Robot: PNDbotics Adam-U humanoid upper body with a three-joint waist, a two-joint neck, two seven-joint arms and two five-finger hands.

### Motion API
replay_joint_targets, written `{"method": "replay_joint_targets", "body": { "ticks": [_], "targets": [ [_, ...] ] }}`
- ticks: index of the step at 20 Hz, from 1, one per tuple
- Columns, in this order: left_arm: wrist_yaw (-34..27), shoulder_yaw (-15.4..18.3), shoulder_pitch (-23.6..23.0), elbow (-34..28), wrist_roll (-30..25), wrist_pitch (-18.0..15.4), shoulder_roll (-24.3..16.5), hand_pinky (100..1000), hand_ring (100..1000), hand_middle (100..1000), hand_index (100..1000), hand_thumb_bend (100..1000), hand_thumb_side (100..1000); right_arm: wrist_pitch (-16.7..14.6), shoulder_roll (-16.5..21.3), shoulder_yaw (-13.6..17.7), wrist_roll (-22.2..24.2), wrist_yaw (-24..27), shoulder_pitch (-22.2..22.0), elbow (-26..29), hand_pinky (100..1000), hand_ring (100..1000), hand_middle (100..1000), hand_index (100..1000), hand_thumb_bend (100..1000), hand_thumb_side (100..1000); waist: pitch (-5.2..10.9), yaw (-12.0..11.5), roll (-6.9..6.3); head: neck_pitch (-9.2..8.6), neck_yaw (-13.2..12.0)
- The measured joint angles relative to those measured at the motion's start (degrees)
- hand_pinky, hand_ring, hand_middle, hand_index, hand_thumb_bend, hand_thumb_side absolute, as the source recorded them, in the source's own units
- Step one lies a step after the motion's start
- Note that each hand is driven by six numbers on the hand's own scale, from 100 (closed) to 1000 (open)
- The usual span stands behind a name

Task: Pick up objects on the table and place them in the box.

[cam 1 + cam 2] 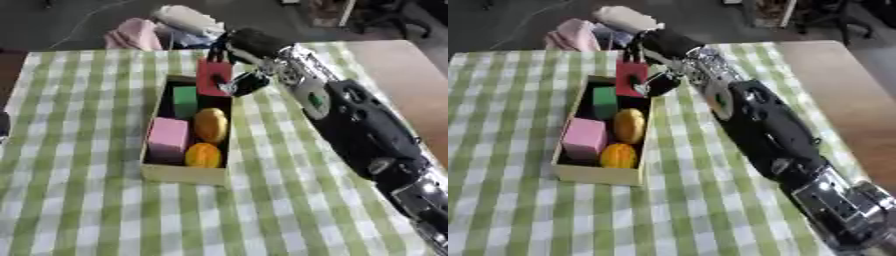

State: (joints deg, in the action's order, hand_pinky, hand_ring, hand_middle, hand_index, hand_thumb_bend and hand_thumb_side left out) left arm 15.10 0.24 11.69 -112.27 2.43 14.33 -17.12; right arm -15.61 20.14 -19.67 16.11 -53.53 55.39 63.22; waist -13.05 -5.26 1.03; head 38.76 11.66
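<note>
At the far right corner of the cardboard box (185, 173), the right hand (238, 75) holds a red block (213, 77) over the rim, its fingers curled round the block's right edge. The block is flat-faced, upright and plain red. Below it the box, an open tan tray on the green-and-white checked tablecloth (79, 200), contains a green cube (185, 100) at the far end, a pink block (168, 138) at the near left, and two yellow-orange rounded objects, one (211, 125) in the middle right and one (203, 155) at the near right. The right arm enters from the near right corner. The left eye view shows a dark shape (3, 125) at the left edge; whether it is the left hand cannot be determined. The right eye view does not include it.
</note>
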Motion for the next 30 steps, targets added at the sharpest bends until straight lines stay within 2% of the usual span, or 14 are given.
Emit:
{"method": "replay_joint_targets", "body": {
  "ticks": [3, 6, 7, 8, 12, 16, 18, 20, 23, 27, 30],
  "targets": [
    [0.0, 0.0, 0.0, 0.1, 0.0, 0.0, 0.0, 810, 668, 676, 834, 368, 600, -0.7, -0.3, -0.1, 0.2, -5.4, 0.0, -0.6, 600, 635, 594, 689, 100, 420, 0.00, 0.1, 0.00, 0.00, 0.0],
    [0.0, 0.0, -0.1, 0.3, 0.1, 0.0, 0.0, 810, 668, 676, 834, 369, 600, -1.5, -0.2, 0.1, -0.1, -10.9, -0.1, -0.8, 672, 713, 751, 838, 100, 478, 0.00, 0.3, 0.00, 0.01, 0.0],
    [0.0, 0.0, -0.1, 0.3, 0.1, 0.0, 0.0, 810, 668, 676, 834, 370, 600, -1.8, -0.2, 0.1, -0.1, -12.4, -0.3, -0.8, 688, 732, 779, 870, 116, 489, 0.00, 0.4, 0.00, 0.02, -0.1],
    [0.0, 0.0, -0.1, 0.3, 0.1, 0.0, 0.0, 810, 668, 676, 834, 370, 600, -2.1, -0.2, 0.1, 0.0, -13.7, -0.3, -0.7, 726, 774, 841, 931, 182, 496, 0.00, 0.5, 0.00, 0.02, -0.1],
    [0.1, 0.0, -0.1, 0.3, 0.1, -0.1, 0.0, 810, 668, 676, 834, 371, 600, -2.9, -0.1, 0.2, 2.0, -17.6, -0.3, 0.1, 777, 828, 911, 971, 214, 509, 0.01, 0.6, 0.00, 0.04, -0.3],
    [0.1, 0.1, -0.3, 0.3, 0.3, 0.0, 0.0, 810, 667, 675, 833, 372, 600, -2.2, 1.3, 1.2, 4.6, -18.8, 0.3, 1.8, 786, 834, 919, 974, 200, 490, 0.01, 0.8, 0.00, 0.04, -0.4],
    [0.1, 0.2, -0.4, 0.3, 0.3, 0.0, 0.0, 810, 667, 675, 833, 372, 600, -1.6, 2.4, 2.1, 5.3, -18.5, 0.6, 3.1, 783, 825, 913, 972, 173, 452, 0.01, 1.0, 0.00, 0.06, -0.5],
    [0.1, 0.3, -0.6, 0.3, 0.4, 0.0, 0.0, 810, 667, 675, 833, 373, 600, -1.0, 3.6, 3.0, 5.6, -17.3, 0.9, 4.6, 775, 812, 902, 970, 114, 392, 0.01, 1.2, 0.03, 0.23, -0.5],
    [0.1, 0.3, -0.6, 0.5, 0.5, 0.0, 0.0, 810, 668, 675, 832, 373, 600, 0.1, 5.4, 4.5, 5.5, -12.5, 1.1, 7.6, 743, 764, 866, 963, 100, 243, 0.02, 1.7, 0.14, 0.53, -0.9],
    [0.1, 0.3, -0.7, 0.6, 0.5, 0.0, 0.0, 810, 668, 675, 832, 375, 598, 2.6, 7.6, 6.0, 4.4, -0.8, -1.4, 13.5, 720, 717, 835, 959, 100, 155, 0.03, 2.2, 0.14, 0.80, -1.5],
    [0.1, 0.3, -0.8, 0.6, 0.8, -0.3, 0.0, 809, 668, 676, 832, 378, 595, 4.6, 9.0, 7.1, 2.7, 8.5, -6.0, 20.1, 701, 678, 805, 952, 100, 152, 0.12, 2.4, 0.14, 1.03, -2.0]
  ]
}}
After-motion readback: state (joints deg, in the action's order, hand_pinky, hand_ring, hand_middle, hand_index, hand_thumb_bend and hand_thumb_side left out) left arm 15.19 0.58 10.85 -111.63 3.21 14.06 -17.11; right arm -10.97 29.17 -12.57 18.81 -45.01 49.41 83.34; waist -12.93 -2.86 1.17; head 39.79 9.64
